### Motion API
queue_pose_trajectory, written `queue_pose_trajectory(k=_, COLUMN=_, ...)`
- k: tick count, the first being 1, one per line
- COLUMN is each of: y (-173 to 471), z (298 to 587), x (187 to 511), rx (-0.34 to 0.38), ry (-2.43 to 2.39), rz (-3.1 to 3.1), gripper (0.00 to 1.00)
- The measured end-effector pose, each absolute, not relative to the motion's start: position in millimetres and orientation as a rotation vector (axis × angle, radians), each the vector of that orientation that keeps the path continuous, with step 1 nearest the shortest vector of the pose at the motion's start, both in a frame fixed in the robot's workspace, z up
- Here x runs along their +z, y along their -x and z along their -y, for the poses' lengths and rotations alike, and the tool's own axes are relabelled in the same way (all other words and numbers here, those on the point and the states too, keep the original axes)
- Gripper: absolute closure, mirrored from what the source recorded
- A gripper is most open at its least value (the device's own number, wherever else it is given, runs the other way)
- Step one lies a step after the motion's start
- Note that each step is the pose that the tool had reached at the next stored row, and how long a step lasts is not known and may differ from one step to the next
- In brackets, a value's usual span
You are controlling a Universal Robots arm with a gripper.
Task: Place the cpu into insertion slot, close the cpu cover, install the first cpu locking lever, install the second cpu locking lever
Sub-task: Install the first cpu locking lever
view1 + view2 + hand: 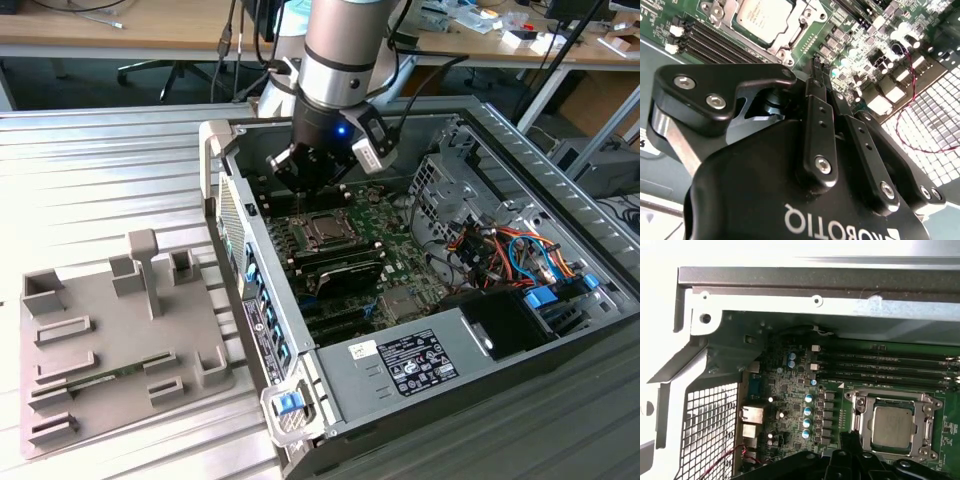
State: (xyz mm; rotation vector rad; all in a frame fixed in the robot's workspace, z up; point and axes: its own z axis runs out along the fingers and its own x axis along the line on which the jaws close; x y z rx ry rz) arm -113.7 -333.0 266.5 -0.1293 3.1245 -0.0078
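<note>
The hand (816,66) is hovering close over the motherboard (790,390), fingers pressed together and gripping nothing, probably so the narrow tip can press a lever. Just beside it, the cpu (892,426) is sitting in its socket, with the cpu cover (865,419) apparently lying flat around it.

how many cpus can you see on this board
1. The cpu sits on the green motherboard, framed by the silvery cpu cover. In the exterior view the arm covers part of the board, so another could be hidden.
</note>
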Motion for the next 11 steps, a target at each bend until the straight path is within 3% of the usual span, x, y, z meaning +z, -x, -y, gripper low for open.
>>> queue_pose_trajectory(k=11, y=120, z=311, x=266, rx=-0.008, ry=0.129, rz=-3.124, gripper=0.89)
